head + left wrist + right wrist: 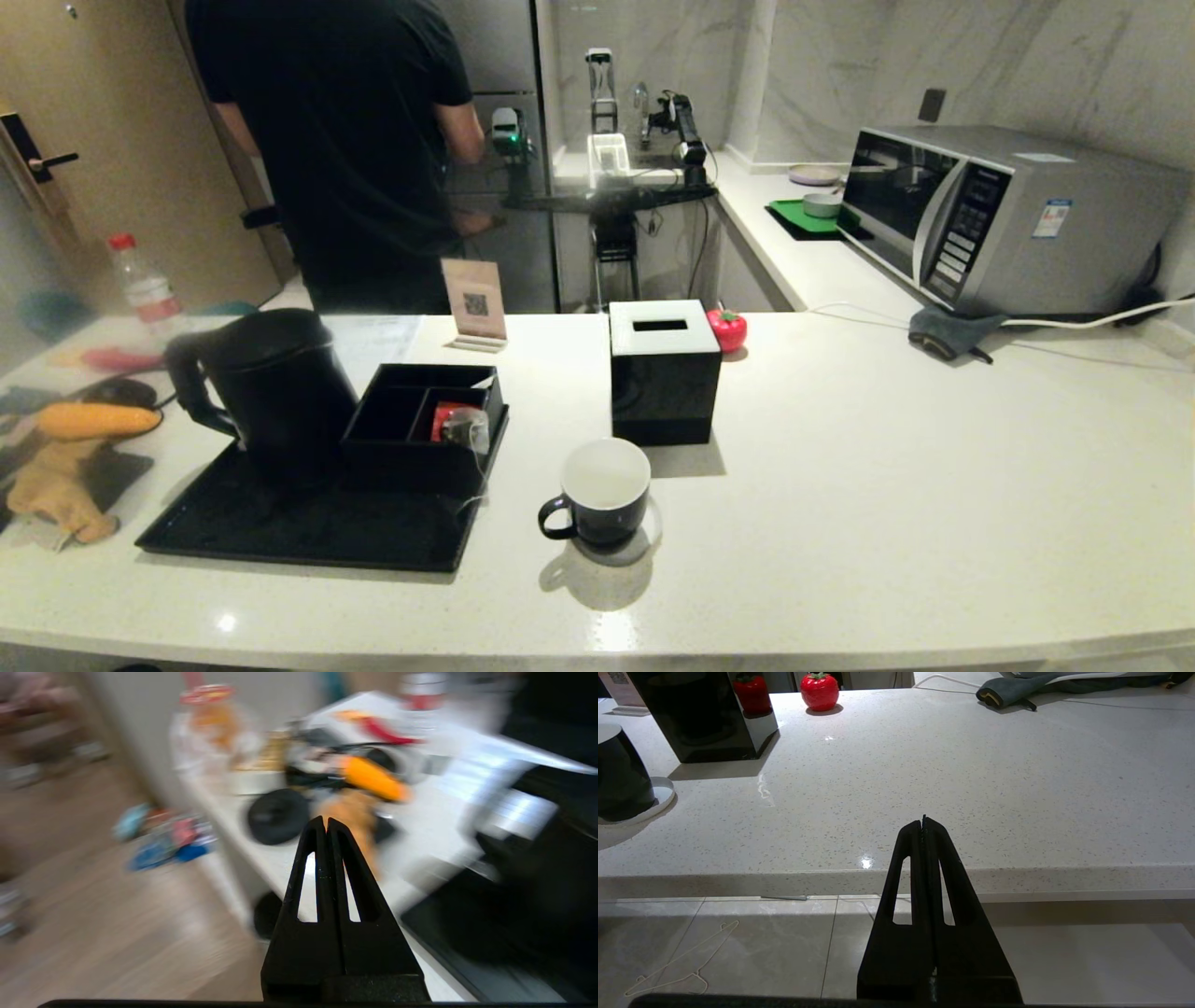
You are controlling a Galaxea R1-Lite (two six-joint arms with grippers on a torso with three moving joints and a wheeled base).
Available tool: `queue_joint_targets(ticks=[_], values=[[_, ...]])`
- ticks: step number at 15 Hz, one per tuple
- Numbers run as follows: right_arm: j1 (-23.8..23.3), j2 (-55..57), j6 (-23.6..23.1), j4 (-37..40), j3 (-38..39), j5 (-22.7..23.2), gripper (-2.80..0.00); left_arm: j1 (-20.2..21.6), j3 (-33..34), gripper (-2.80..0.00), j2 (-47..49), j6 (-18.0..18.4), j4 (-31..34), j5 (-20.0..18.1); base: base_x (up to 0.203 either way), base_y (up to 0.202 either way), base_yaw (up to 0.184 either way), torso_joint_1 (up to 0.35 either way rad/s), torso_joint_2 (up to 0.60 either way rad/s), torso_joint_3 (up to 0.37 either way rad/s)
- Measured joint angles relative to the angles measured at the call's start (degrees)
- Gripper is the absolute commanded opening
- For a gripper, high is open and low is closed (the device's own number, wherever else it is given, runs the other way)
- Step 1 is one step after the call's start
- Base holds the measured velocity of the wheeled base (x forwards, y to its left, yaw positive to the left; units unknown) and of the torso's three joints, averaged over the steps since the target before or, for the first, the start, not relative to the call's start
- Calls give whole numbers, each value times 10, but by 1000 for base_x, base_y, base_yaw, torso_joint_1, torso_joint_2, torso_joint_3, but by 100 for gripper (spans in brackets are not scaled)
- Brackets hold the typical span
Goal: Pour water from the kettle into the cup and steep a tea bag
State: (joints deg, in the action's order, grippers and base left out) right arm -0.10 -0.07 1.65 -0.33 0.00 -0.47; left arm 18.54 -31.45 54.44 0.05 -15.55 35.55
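Neither arm shows in my head cam. Left tool (326,822) is clenched, fingers pressed together, nothing between them. Its wrist cam is smeared with motion blur; it sits off the surface's (840,485) edge, floor under it, pointing toward the cluttered end. Ahead of that tool I make out an orange plush toy (371,778) and a black round object (278,815). A dark mass off to one side of that view is too blurred to name.

Right tool (923,820) is also clenched and empty, parked below and in front of the surface edge, tiled floor beneath it.

Kettle (271,383) stands upright on the black tray (308,532), handle pointing away from the cup. Touching or just beside it on the tray is a black divided box (392,411), with the tea bag (466,427) in one compartment against a red packet (446,415); its string hangs over the box wall. Cup (602,490) stands upright on a white coaster (651,534), just beside the tray, well ahead of the right tool and toward the left tool's side. Can't tell if there's any water in it.

Behind the cup: black tissue box (664,371), red tomato-shaped thing (727,329) beside it. Microwave (999,219) far off on the right tool's side.
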Motion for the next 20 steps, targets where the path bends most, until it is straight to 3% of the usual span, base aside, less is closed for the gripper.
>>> queue_joint_targets(ticks=[2, 4, 8, 11, 12, 14, 16, 20], values=[[0, 0, 0, 0, 0, 0, -280, 80, -3, -280, 66, 9, -54, -48, 0, 0, 0, 0, 0, 0], [0, 0, 0, 0, 0, 0, -280, 141, 11, -280, 127, 16, -119, -141, 0, 0, 0, 0, 0, 0], [0, 0, 0, 0, 0, 0, -280, 220, 76, -280, 243, 29, -290, -324, 0, 0, 0, 0, 0, 0], [0, 0, 0, 0, 0, 0, -280, 276, 106, -280, 343, 39, -426, -496, 0, 0, 0, 0, 0, 0], [0, 0, 0, 0, 0, 0, -280, 291, 111, 0, 379, 43, -466, -553, 0, 0, 0, 0, 0, 0], [0, 0, 0, 0, 0, 0, -280, 313, 120, 0, 449, 46, -548, -648, 0, 0, 0, 0, 0, 0], [0, 0, 0, 0, 0, 0, -280, 327, 127, 0, 521, 52, -635, -720, 0, 0, 0, 0, 0, 0], [0, 0, 0, 0, 0, 0, -280, 315, 116, 0, 614, 73, -701, -786, 0, 0, 0, 0, 0, 0]])
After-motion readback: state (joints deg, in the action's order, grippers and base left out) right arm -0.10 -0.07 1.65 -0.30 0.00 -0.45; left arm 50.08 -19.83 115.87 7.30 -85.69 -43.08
